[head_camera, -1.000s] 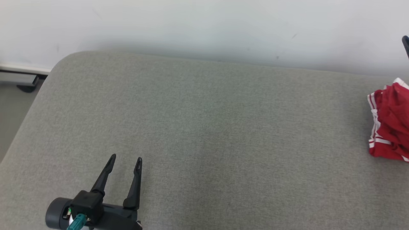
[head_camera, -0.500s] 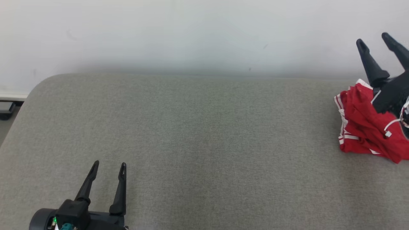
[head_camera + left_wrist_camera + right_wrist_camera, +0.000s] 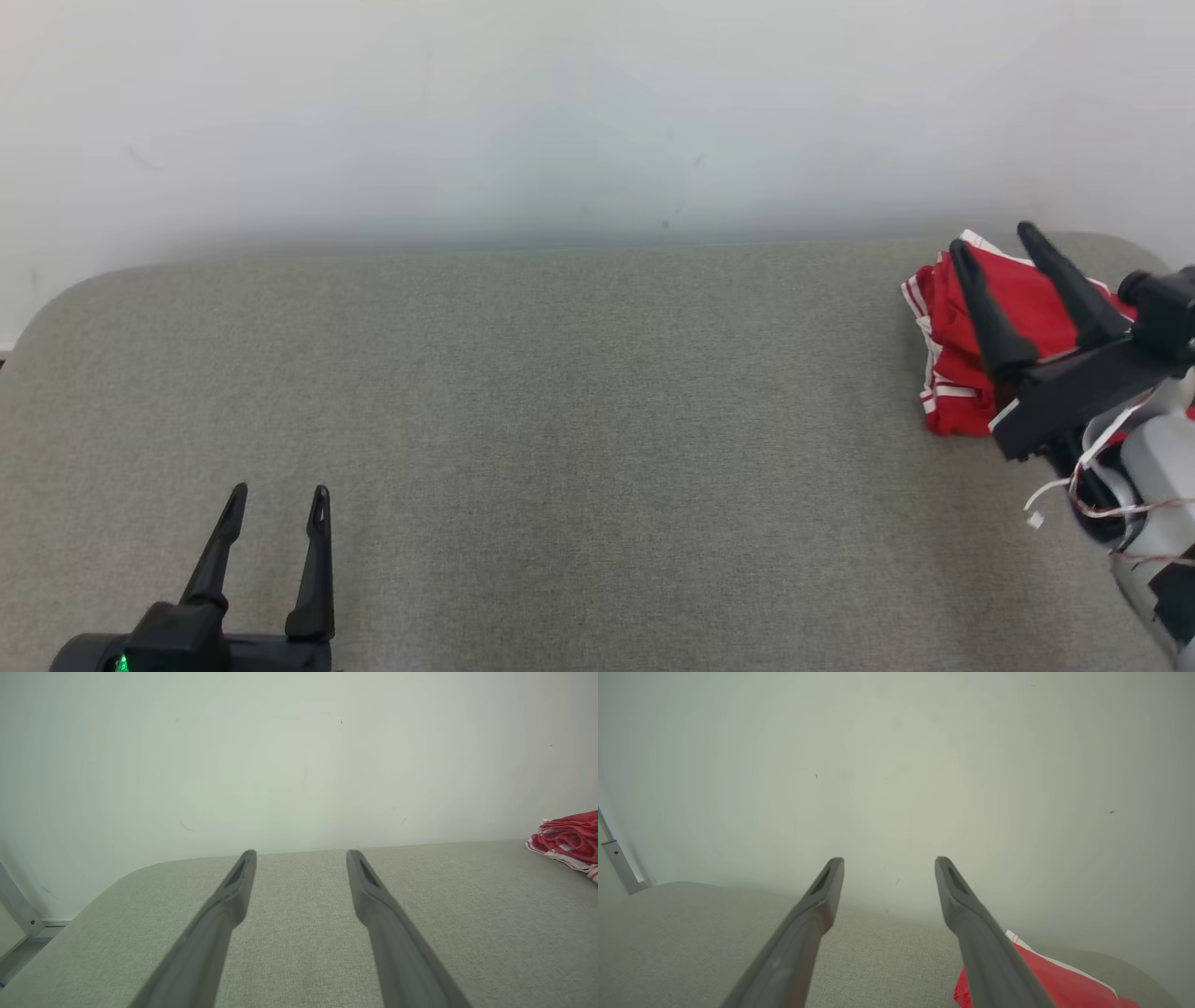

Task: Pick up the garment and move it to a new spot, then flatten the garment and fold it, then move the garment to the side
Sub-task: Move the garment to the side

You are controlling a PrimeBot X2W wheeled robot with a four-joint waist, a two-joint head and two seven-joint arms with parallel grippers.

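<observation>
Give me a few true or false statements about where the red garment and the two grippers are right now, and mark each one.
1. The red garment lies bunched at the far right end of the grey padded surface. True.
2. The right gripper is clamped shut on the garment. False: its fingers stand apart with nothing between them.
3. The left gripper is open over bare surface, far from the garment. True.
4. The garment is spread flat in the middle of the surface. False: it is crumpled in a heap at the right end.
5. The garment has white stripes along its edges. True.
</observation>
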